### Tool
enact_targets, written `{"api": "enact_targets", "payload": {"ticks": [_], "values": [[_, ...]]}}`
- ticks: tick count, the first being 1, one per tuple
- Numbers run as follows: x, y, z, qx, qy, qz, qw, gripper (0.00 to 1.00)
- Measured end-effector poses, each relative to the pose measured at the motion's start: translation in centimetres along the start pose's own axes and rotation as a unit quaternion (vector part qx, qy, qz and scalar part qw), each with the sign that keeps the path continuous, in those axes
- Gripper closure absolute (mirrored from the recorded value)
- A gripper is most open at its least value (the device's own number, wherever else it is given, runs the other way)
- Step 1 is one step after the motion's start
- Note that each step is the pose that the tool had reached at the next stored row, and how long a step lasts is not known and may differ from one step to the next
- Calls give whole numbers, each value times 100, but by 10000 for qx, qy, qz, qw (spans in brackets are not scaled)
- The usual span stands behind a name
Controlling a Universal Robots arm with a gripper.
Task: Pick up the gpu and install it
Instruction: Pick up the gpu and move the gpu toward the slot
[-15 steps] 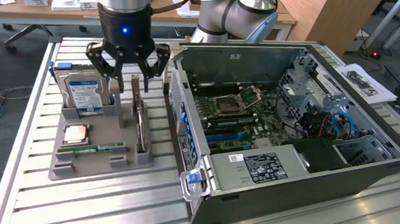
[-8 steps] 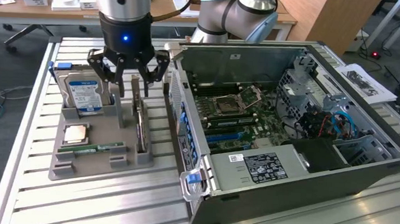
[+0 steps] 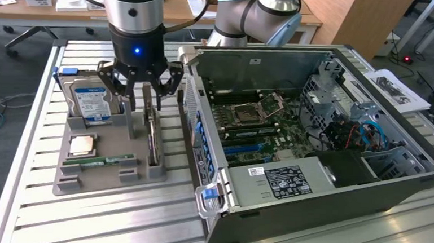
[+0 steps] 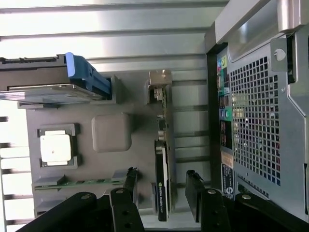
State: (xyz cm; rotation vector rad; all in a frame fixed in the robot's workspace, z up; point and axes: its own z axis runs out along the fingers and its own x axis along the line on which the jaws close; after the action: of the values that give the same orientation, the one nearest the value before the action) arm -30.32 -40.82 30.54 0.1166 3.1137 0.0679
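Sensibly, the open gripper (image 3: 142,91) straddled the gpu (image 3: 154,137), standing on edge in the tray (image 3: 96,177) at the exterior view's left; closing squarely on its board seemed wise.

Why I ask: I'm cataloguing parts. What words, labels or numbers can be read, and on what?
No text reads clearly.
Too blurred: blue-white label on the hard drive.
Too small: edge print by a green logo on the gpu.
Too small: black label on the computer case.
Too small: printed sheet beside the case.
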Motion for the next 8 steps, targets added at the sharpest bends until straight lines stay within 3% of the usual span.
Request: {"api": "enact_targets", "payload": {"ticks": [8], "values": [[3,-6,145,0,0,0,10000,47]]}}
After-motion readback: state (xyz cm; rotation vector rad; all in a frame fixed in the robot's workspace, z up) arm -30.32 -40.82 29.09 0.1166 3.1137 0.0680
